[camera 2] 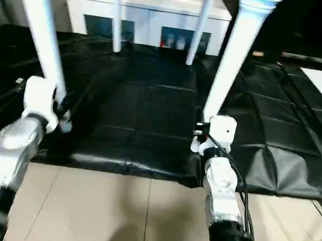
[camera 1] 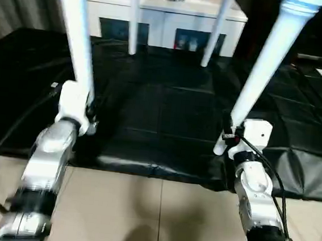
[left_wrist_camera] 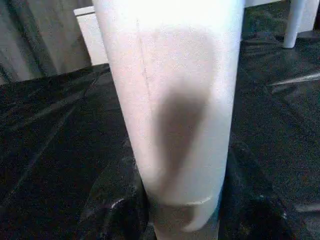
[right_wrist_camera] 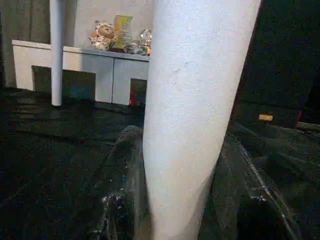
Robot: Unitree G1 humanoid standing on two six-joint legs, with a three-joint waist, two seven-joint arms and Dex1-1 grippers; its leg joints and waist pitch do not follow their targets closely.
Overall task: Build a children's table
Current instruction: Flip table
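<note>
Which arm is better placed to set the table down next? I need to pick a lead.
Neither clearly: the left claw and right claw each grip a near leg low down. The right leg leans more, so I'd lead with the left, on the straighter leg.

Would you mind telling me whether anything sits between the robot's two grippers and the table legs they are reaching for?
Nothing does. The left gripper is closed on the near left leg, and the right gripper on the near right leg, each near its lower end, above the black sheet.
</note>
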